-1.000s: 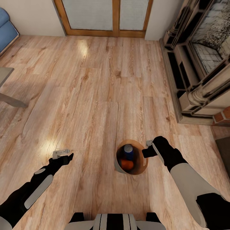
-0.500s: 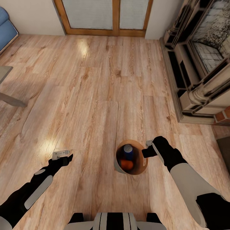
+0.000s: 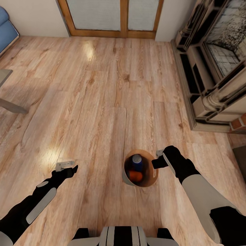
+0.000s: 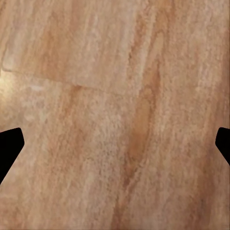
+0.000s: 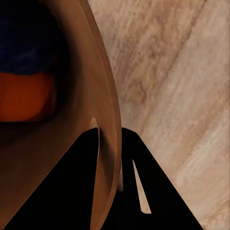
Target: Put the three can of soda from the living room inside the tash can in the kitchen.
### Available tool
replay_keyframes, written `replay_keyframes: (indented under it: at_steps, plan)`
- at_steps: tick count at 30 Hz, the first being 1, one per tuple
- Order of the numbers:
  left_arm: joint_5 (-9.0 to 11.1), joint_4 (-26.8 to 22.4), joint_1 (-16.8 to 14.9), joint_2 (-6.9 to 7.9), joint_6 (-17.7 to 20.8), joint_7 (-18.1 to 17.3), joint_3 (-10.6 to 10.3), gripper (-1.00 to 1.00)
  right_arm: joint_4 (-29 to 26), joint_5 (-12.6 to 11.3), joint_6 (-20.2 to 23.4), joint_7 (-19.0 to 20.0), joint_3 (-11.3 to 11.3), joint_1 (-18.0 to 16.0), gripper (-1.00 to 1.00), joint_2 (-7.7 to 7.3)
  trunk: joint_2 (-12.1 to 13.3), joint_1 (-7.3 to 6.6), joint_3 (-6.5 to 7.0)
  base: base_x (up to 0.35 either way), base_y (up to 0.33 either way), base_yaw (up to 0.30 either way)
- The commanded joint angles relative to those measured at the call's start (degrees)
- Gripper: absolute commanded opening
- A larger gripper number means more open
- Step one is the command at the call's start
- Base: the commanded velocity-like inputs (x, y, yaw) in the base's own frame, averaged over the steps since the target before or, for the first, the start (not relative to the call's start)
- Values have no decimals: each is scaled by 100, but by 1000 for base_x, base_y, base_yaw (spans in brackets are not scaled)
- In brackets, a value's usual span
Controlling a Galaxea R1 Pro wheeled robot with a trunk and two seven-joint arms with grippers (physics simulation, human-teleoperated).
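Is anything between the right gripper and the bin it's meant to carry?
No. The right gripper is already shut on the bin's rim, one finger on each side of the wall in the right wrist view. The blue can and orange can sit inside.

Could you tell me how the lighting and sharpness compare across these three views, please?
Head view: evenly lit, with bright glare patches on the wood floor and straight edges bowing near the frame's sides. Left wrist view: soft, blurry floor grain, fingertips pure black silhouettes. Right wrist view: the trash can rim is close and smeared, its inside dark, the orange can a blurred patch.
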Motion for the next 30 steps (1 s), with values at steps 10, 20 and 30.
replay_keyframes:
  at_steps: [10,20,30]
  plan:
    - [-1,3,0,0,-2,0,-34,100,1,-190,17,40,0,-1,-100,2,-82,44,-36,0,0,0]
    - [-1,6,0,0,-76,0,-37,100,1,-192,17,40,5,-1,-100,2,-122,66,-54,0,0,0]
    - [-1,6,0,-1,-102,0,-101,100,1,-188,17,40,5,-1,-100,5,-202,110,-90,0,0,0]
